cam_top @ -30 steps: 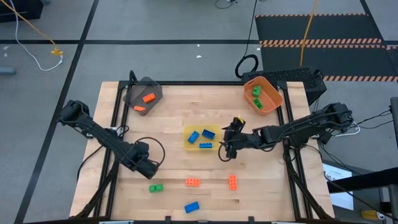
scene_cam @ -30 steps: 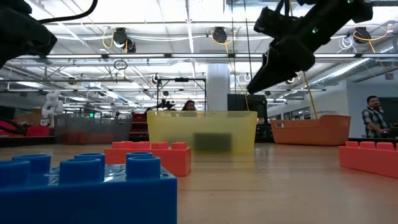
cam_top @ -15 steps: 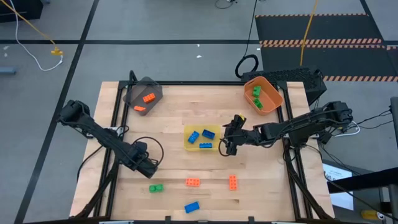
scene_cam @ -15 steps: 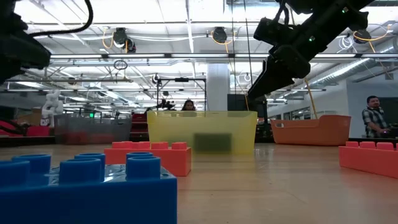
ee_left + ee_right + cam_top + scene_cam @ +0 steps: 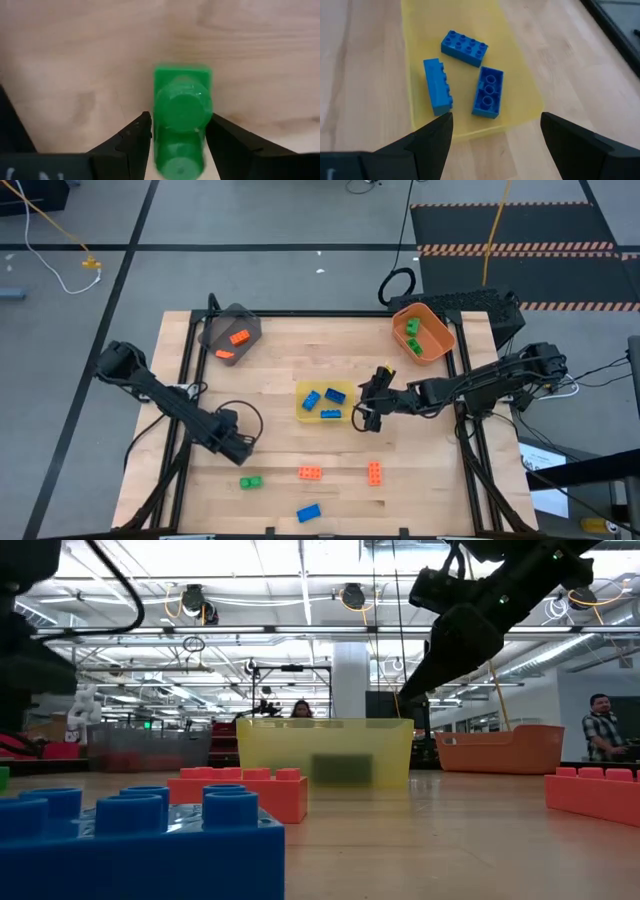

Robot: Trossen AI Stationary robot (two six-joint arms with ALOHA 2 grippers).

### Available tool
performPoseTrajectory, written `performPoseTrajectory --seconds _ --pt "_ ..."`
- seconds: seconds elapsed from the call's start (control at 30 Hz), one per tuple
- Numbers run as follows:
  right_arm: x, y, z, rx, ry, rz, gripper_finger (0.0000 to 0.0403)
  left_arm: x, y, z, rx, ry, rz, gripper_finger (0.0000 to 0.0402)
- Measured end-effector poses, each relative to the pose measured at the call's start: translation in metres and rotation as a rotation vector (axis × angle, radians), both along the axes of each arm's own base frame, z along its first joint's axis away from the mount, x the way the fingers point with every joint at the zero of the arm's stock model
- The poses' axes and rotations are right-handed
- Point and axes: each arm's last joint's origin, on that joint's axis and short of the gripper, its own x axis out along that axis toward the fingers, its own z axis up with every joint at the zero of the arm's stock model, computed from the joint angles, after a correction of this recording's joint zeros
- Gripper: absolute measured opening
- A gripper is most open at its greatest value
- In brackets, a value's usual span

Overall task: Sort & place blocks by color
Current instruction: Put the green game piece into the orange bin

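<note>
Green brick [image 5: 181,122] lies dead centre between the left gripper's [image 5: 240,452] fingers [image 5: 131,139], and that is what the next move turns on: in the left wrist view its long axis runs straight along the line of the fingers, one dark tip on each long side, jaws parted just wider than the brick, with a thin gap showing on either side (so not yet gripped, as far as can be judged). From above, the brick [image 5: 250,481] sits on the table [image 5: 270,360] just in front of that gripper, well apart from the orange bin [image 5: 437,347] holding other green bricks. I judge a straight closing would pinch it across its short width. The right gripper [image 5: 368,408] hangs beside the yellow bin [image 5: 520,82], jaws spread wide and empty, looking down on three blue bricks [image 5: 487,92] inside it. Two orange bricks [image 5: 310,473] and one blue one [image 5: 308,512] lie loose near the front edge.
</note>
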Motion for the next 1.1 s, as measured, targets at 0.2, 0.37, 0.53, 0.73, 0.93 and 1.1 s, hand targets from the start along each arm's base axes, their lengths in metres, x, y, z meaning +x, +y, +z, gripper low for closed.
performPoseTrajectory --seconds 0.2,0.37,0.53,0.73,0.93,1.1 --pt "0.0 0.0 0.0 0.006 -0.006 0.002 0.029 -0.005 0.004 -0.012 -0.014 -0.023 -0.027 0.0182" --pt "0.003 -0.004 0.002 -0.012 -0.025 0.003 0.029 -0.005 0.008 -0.011 0.006 -0.008 -0.115 0.0182" --pt "0.005 -0.007 0.005 -0.009 -0.063 -0.007 0.029 -0.002 0.012 -0.011 0.004 -0.01 -0.22 0.0151" --pt "0.006 -0.007 0.014 -0.073 -0.108 0.051 0.029 0.015 0.019 0.003 0.084 -0.078 -0.45 0.014" --pt "0.015 -0.006 0.035 -0.196 -0.279 0.136 0.029 0.049 0.031 0.049 0.138 -0.265 -0.609 0.014" --pt "0.02 -0.004 0.048 -0.269 -0.386 0.211 0.029 0.078 0.042 0.098 0.267 -0.445 -0.709 0.015"
